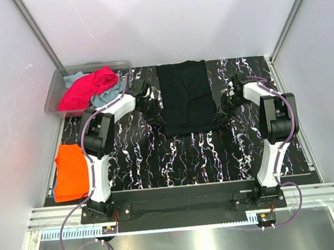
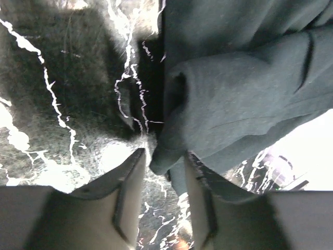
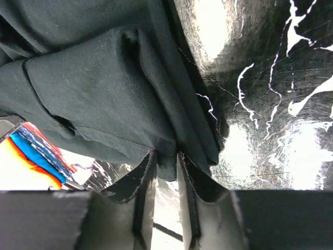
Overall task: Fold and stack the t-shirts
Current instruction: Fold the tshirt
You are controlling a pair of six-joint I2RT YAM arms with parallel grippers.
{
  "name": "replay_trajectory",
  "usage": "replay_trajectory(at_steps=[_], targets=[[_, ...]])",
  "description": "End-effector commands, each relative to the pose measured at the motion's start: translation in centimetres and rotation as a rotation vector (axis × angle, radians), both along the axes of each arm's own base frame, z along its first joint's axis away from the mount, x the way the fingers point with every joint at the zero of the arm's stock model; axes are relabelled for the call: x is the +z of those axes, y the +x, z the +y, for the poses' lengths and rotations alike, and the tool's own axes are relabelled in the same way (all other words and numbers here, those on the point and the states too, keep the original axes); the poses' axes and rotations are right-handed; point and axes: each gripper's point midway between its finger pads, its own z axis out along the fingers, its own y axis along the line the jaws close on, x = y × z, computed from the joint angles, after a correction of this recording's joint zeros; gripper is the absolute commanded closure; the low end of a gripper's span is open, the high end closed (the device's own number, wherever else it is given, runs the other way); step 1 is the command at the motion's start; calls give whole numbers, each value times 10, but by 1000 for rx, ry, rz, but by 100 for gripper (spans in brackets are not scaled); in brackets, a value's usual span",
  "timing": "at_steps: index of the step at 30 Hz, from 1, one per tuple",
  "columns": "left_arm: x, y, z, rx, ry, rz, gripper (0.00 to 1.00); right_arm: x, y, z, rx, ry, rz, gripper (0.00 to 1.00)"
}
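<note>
**Top view.** A black t-shirt (image 1: 185,97) is laid flat on the marbled table (image 1: 175,153), toward 12 o'clock from the table's middle. The left gripper (image 1: 152,110) is set at the shirt's 8 o'clock corner and the right gripper (image 1: 223,111) at its 4 o'clock corner. A clear bin (image 1: 56,94) is seen at 10 o'clock. A pink t-shirt (image 1: 88,88) is heaped in it over a teal t-shirt (image 1: 103,98). An orange t-shirt (image 1: 71,168) is lying folded at 8 o'clock on the table's edge, with a blue edge showing beneath it.

**Left wrist view.** A bunched corner of the black t-shirt (image 2: 234,88) is seen hanging between the fingers of the left gripper (image 2: 164,156). The jaws are drawn partly together around it. Whether the cloth is truly pinched cannot be told.

**Right wrist view.** The hem of the black t-shirt (image 3: 104,88) is caught between the fingers of the right gripper (image 3: 166,159). The jaws are narrowed onto the fold, and the cloth is gripped. Marbled table surface is seen toward 2 o'clock.
</note>
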Motion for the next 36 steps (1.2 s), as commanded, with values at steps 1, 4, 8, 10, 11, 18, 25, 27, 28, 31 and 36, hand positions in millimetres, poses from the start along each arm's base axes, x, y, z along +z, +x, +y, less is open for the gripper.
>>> replay_trajectory(at_steps=[1,4,8,10,11,18,25,27,28,31,36], targets=[[19,16,-11,-2,-63,-54,62,12,11,8,17,21,-54,72],[24,17,-11,2,-70,-62,78,15,12,7,11,17,-62,90],[33,16,-11,13,-78,-72,100,29,17,2,-21,-16,-108,100],[45,15,-14,22,-97,-82,100,44,21,3,-32,-8,-140,100],[50,16,-14,34,-106,-85,100,52,24,3,-42,0,-158,100],[93,42,-23,77,-150,-182,100,78,58,6,-69,16,-235,100],[103,76,-31,124,-204,-191,100,84,100,10,-77,48,-276,100],[99,85,-32,140,-215,-181,100,81,111,12,-72,60,-283,100],[98,88,-33,142,-219,-179,100,80,115,12,-70,66,-283,100],[92,97,-31,159,-224,-169,100,74,126,13,-62,82,-283,100],[86,109,-28,174,-242,-159,100,70,138,8,-81,90,-285,100]])
